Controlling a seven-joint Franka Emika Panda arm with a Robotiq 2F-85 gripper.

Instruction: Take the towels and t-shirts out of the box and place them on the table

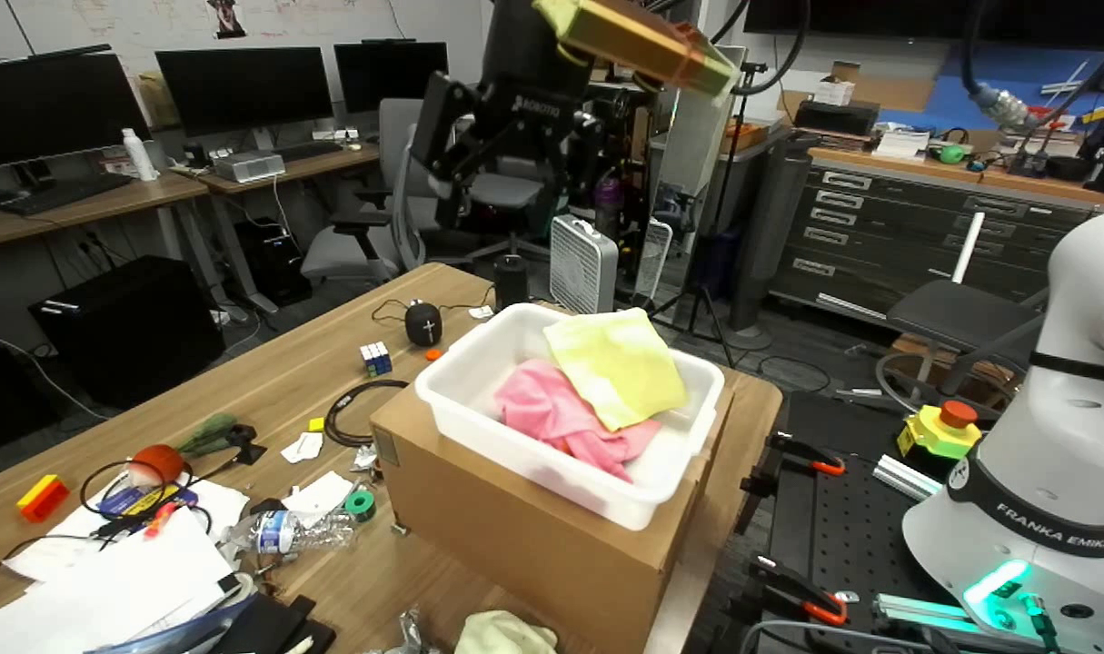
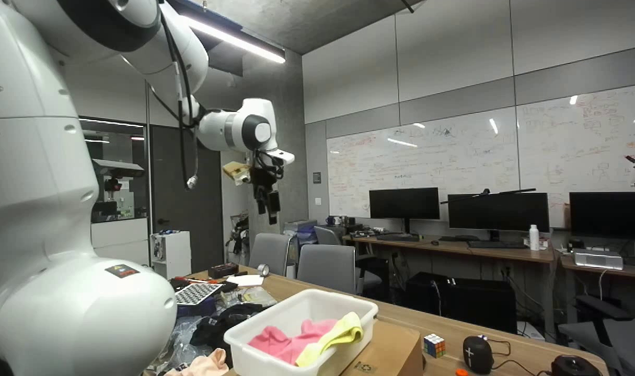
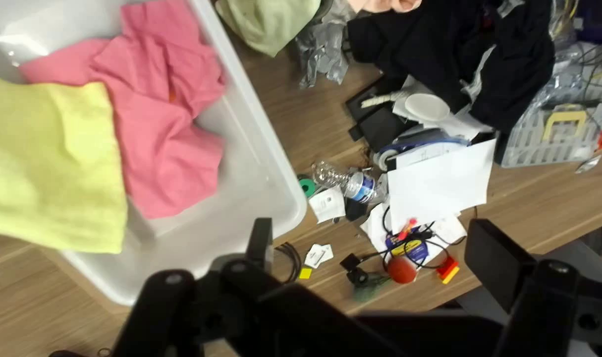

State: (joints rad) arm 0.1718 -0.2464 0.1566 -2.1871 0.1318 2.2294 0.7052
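Observation:
A white plastic bin (image 1: 533, 468) holds a pink cloth (image 1: 552, 409) and a yellow cloth (image 1: 620, 363). The yellow cloth overlaps the pink one and hangs over the bin's rim in the wrist view (image 3: 48, 163). A small orange patch shows in a fold of the pink cloth (image 3: 157, 134). The bin stands on a cardboard box (image 1: 515, 531) on the wooden table (image 1: 452, 286). My gripper (image 1: 512, 193) is open and empty, high above the table and apart from the bin. In the wrist view, its fingers (image 3: 372, 243) are wide apart beside the bin's corner.
A pale yellow-green cloth (image 3: 271, 22), a peach cloth (image 2: 205, 364) and a black cloth (image 3: 449, 54) lie beside the box. Papers (image 3: 439, 173), a plastic bottle (image 3: 360, 186) and cables clutter the table. A Rubik's cube (image 1: 376, 359) and a black speaker (image 1: 423, 324) stand behind the box.

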